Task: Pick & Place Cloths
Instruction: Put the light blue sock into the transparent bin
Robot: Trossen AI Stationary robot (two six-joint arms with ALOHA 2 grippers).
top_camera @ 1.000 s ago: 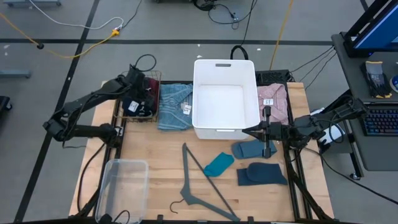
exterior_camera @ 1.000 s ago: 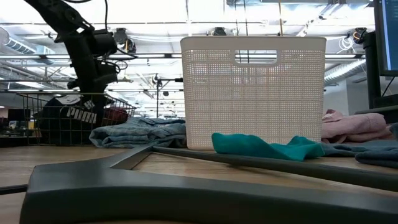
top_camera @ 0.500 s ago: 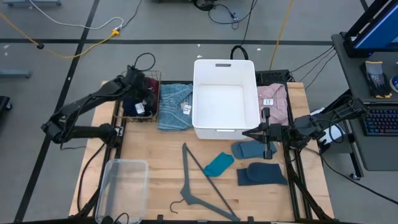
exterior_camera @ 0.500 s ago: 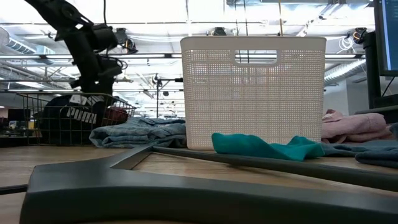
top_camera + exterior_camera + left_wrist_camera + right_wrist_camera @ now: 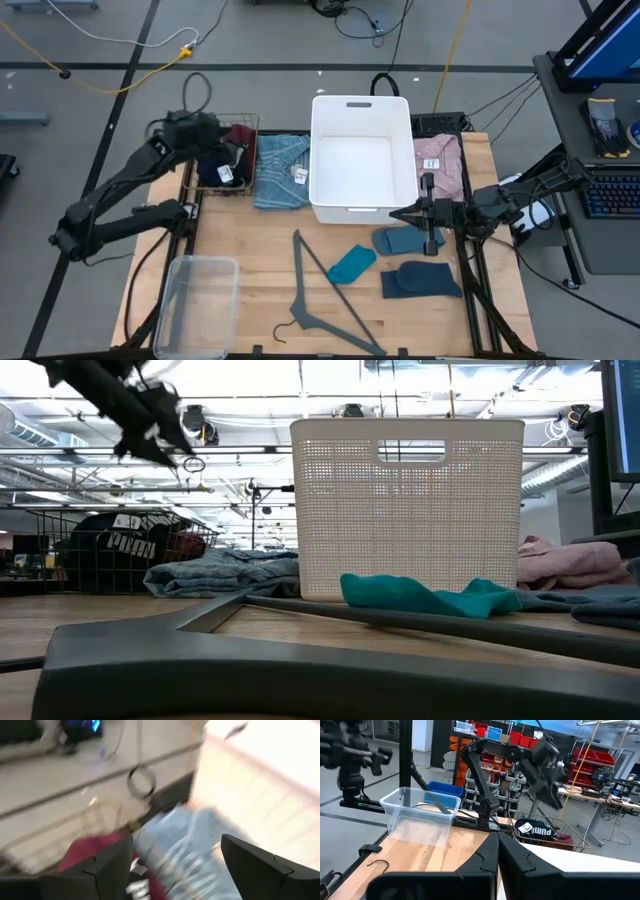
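Observation:
My left gripper point(image 5: 212, 132) point(image 5: 165, 442) hangs open and empty, above the left side of a wire basket point(image 5: 248, 122). In that basket lie a navy cloth with white print point(image 5: 216, 172) point(image 5: 112, 544) and a maroon cloth point(image 5: 241, 136). A folded light-blue cloth point(image 5: 280, 170) and a pink one point(image 5: 441, 165) flank the white basket point(image 5: 362, 102). Teal point(image 5: 352, 263), slate-blue point(image 5: 403, 240) and navy point(image 5: 421, 281) cloths lie on the table's right half. My right gripper point(image 5: 398, 212) point(image 5: 498, 851) is shut and empty, by the white basket's near right corner.
A grey hanger point(image 5: 318, 298) lies on the table's near middle, and a clear plastic box point(image 5: 196, 300) stands at the near left. The white basket's tall wall point(image 5: 405, 510) stands between the two arms. Bare wood shows between the hanger and the box.
My left gripper has opened and let go of the navy printed cloth, which now lies in the wire basket. The gripper has then risen.

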